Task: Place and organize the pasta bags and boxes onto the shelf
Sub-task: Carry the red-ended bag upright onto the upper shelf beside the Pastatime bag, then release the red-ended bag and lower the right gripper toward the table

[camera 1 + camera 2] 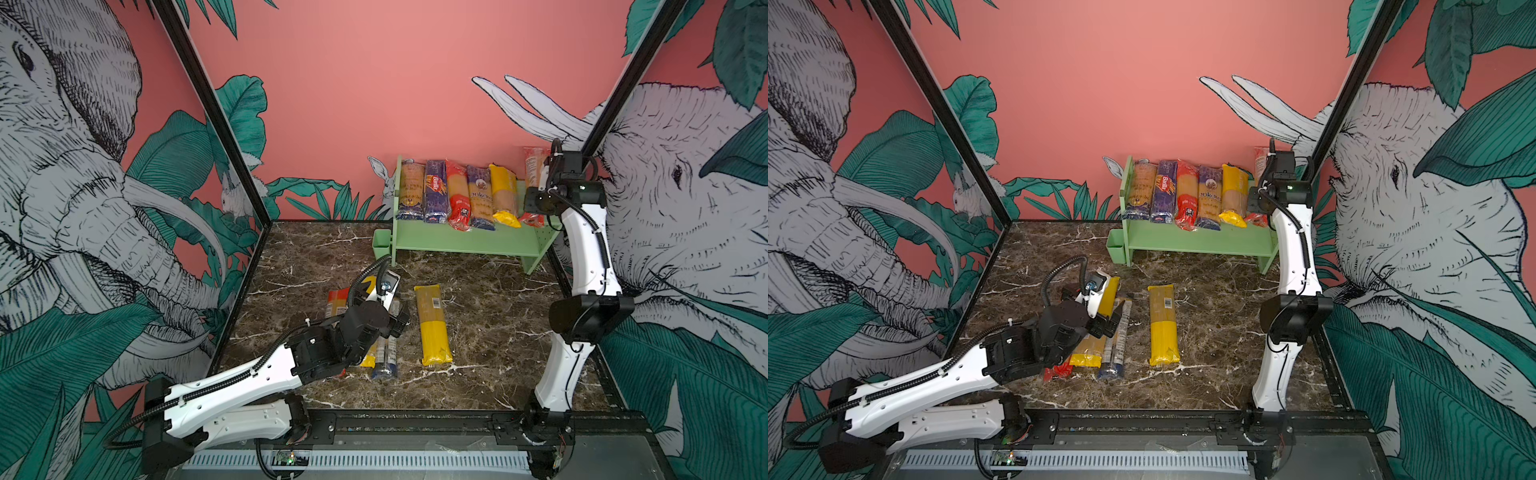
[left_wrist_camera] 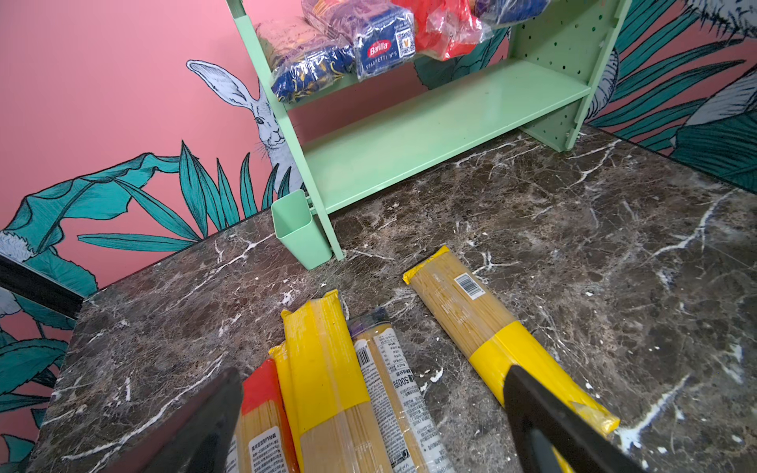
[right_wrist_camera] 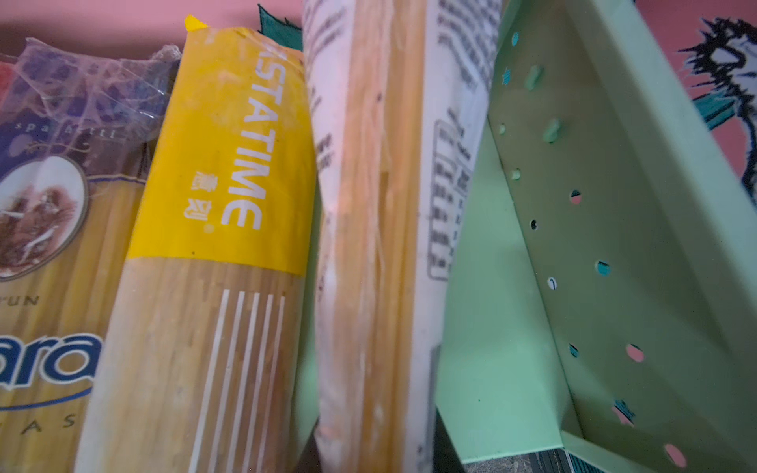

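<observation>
Left gripper (image 2: 372, 374) hangs with jaws spread wide over loose packs (image 2: 327, 389) lying before the shelf (image 1: 457, 245). Right gripper (image 1: 535, 200) sits at the shelf's right end by a red-ended pack (image 1: 532, 166). Pinching or letting go, can't tell. Five packs (image 1: 457, 195) line the upper tier.

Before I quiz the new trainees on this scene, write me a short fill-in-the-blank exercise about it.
The Barilla spaghetti pack lies on the green shelf's ___ tier.
The small green cup sits at the shelf's ___ end in both top views.
The left gripper's jaws stand ___, gripping nothing.
Missing: upper; left; open.
</observation>
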Controlling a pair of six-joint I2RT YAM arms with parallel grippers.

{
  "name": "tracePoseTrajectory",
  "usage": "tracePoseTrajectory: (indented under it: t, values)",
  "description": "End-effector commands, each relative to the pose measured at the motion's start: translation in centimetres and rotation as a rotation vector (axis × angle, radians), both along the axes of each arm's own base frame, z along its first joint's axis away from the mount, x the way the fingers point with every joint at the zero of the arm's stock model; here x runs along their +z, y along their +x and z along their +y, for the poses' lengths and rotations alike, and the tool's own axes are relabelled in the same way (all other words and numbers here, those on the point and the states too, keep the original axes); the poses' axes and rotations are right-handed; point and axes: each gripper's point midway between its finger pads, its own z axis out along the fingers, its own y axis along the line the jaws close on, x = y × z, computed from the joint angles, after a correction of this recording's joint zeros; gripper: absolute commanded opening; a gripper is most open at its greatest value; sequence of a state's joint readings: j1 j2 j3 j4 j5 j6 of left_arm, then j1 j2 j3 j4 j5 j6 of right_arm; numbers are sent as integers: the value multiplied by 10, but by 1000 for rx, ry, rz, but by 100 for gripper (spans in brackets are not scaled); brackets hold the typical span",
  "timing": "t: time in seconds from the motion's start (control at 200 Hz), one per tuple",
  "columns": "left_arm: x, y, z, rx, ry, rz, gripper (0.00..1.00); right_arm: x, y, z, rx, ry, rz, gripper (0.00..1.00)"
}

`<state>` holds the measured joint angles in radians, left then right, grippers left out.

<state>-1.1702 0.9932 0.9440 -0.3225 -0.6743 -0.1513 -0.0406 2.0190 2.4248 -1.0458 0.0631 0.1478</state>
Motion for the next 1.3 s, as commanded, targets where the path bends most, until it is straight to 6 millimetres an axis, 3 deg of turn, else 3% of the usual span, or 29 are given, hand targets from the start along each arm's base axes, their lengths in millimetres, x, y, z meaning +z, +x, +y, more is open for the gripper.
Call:
tracePoseTrajectory:
  t: [0.0, 0.085, 0.155, 0.395, 0.525, 0.54, 0.565, 0.705, 0.975, 1.0, 1.295]
  values:
    - [18, 0, 6, 17, -61, -21, 99, 48, 17, -3, 5, -12, -189, 49]
    - [19, 0, 5, 12, -57, -21, 99, 49, 14, -2, 7, -13, -197, 69]
    - [19, 0, 5, 10, -56, -16, 99, 55, 9, -3, 2, -15, -212, 75]
    - [23, -5, 11, 6, -94, -7, 99, 68, -23, 0, -10, 14, -235, 80]
    - [22, -9, 18, 4, -120, -6, 99, 73, -60, 13, 2, 32, -269, 81]
    - [22, -9, 19, 6, -122, -6, 99, 66, -60, 14, 3, 33, -258, 81]
    - [21, -10, 22, 7, -123, -4, 99, 75, -75, 18, 8, 36, -285, 82]
    - [14, -16, 34, 19, -139, 16, 99, 64, -120, 44, 57, 59, -279, 83]
    - [-11, -27, 58, 42, -209, 68, 99, -5, -197, 106, 194, 173, -180, 86]
    - [-14, -28, 61, 50, -209, 76, 99, -23, -204, 109, 197, 170, -137, 86]
    - [-47, -42, 83, 80, -257, 173, 99, -131, -280, 150, 266, 227, 80, 90]
